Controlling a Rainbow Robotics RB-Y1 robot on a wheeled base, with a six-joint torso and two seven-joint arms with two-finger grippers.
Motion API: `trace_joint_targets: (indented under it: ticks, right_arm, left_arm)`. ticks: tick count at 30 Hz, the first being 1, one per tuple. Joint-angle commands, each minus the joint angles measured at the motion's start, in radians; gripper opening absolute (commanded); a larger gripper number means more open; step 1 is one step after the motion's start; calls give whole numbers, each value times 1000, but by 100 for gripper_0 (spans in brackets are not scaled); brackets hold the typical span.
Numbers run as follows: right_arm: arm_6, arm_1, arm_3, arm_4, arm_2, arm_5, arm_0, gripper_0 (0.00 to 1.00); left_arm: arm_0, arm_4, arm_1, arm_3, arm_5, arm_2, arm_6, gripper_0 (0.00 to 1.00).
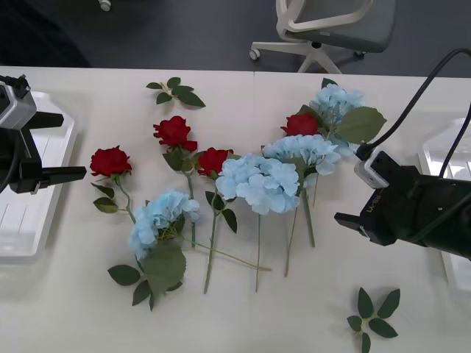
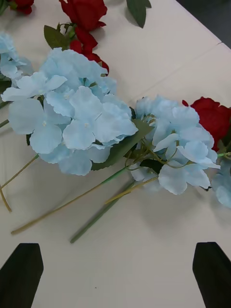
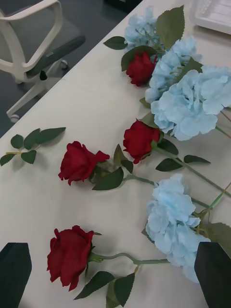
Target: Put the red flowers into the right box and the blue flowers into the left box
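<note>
- Nothing sorted yet: all flowers lie loose on the counter (image 1: 243,309), both boxes bare.
- Left gripper (image 1: 77,174) hangs released over the left box (image 1: 51,158), fingers spread, holding nothing; nearest red flower (image 1: 110,160) lies just beside it.
- Right gripper (image 2: 115,269) is released too, empty, hovering near the stems of the middle blue flowers (image 1: 259,182); the right box (image 1: 436,158) sits behind that arm at the counter edge.
- Other reds: one (image 1: 174,132) further back, one (image 1: 213,160) touching the blue cluster, one (image 1: 300,124) tucked among the far blue heads (image 1: 335,99).
- We'd start with the isolated ones; the near-left blue head (image 1: 163,217) isn't apart from the pile.
- We'd grip stems, not blooms; stems cross in the middle, so lift slowly or neighbours drag along.
- Ignore the loose leaf sprigs (image 1: 374,318).
</note>
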Motion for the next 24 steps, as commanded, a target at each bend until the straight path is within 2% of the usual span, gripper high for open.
trace_joint_targets:
  ticks: [1,6,9,13,18,24]
  right_arm:
    - [24,-16,-24,-4,-14,-5,-3,92]
    - [24,-16,-24,-4,-14,-5,-3,92]
    - [21,25,4,-3,-13,0,23,92]
    - [12,57,4,-17,-53,31,15,92]
    - [-115,70,-5,-34,-83,161,-77,92]
    - [-404,60,-4,-21,-63,295,-238,92]
  left_arm:
    - [10,-18,-11,-1,0,5,-71,100]
    - [10,-64,-5,-1,-17,-27,-42,100]
    - [10,-101,-3,0,-21,-38,61,100]
    - [13,-165,-5,2,-27,-63,239,100]
    - [23,-242,-5,2,-26,-109,511,100]
    - [33,-343,-5,2,-26,-141,761,100]
